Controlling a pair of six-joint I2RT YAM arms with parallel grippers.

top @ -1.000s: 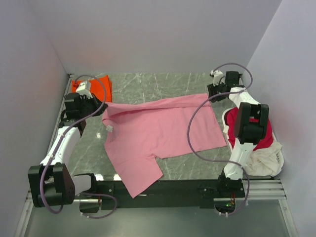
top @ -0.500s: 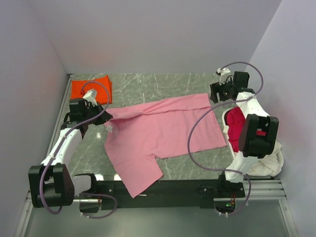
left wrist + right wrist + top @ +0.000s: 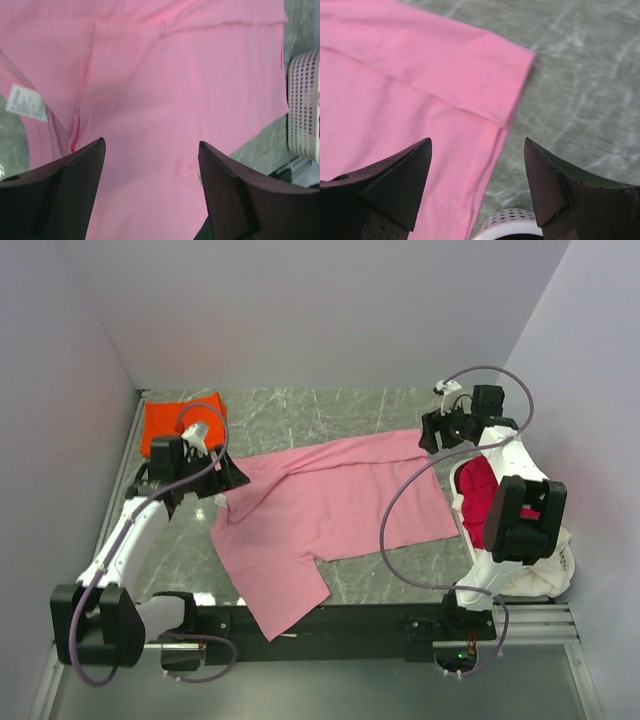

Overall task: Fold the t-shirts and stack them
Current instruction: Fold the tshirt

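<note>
Pink t-shirt [image 3: 330,510] spread on worktop [image 3: 330,410], left claw [image 3: 151,145] and right claw [image 3: 477,142] wide, empty, orange t-shirt [image 3: 160,420] partly behind left arm [image 3: 125,540], crimson t-shirt [image 3: 480,490] half hidden by right arm [image 3: 520,515]

The left hand [image 3: 224,477] and right hand [image 3: 431,431] have opened. The pink t-shirt [image 3: 330,508], released, has dropped flat onto the tabletop [image 3: 300,415]

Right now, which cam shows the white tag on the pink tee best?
Left wrist: the tag sits close and unblocked at the left of the frame, on the pink tee. Top external shows it only as a tiny white speck near the tee's left end. Right wrist shows pink cloth but no tag.
</note>
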